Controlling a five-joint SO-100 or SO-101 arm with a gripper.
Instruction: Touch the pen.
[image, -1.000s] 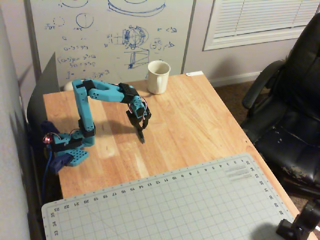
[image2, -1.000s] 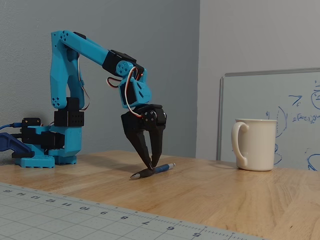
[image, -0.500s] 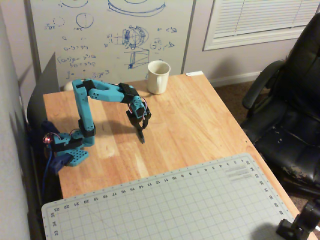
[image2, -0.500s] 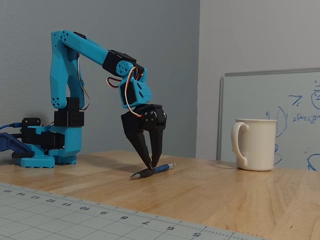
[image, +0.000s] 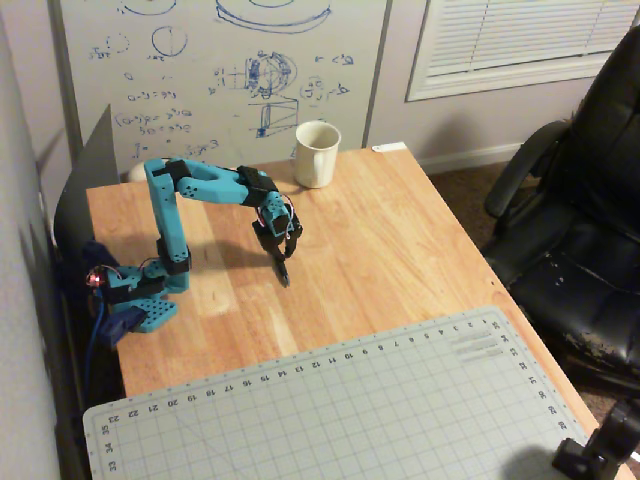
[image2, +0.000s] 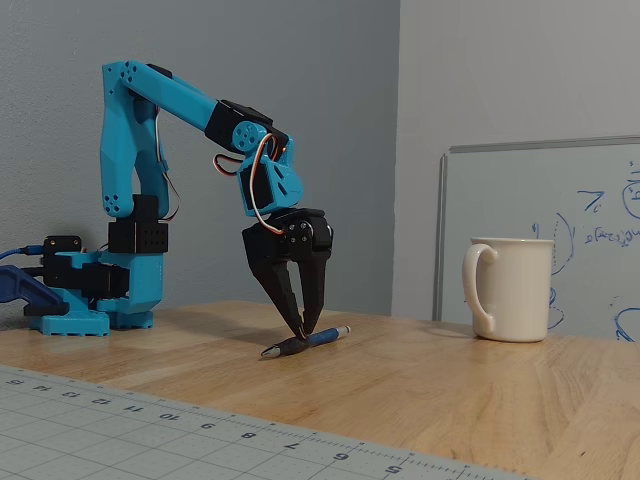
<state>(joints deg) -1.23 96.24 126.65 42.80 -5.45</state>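
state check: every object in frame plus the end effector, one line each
pen: lying flat on the table, under the end effector tips.
end effector: pointing down, fingers nearly closed, tips at the pen; contact looks likely.
mug: upright, handle toward the arm in the fixed view, apart from the pen.
cutting mat: flat, at the table's near edge.

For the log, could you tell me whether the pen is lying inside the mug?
No, in the fixed view the pen lies flat on the wooden table, apart from the mug.
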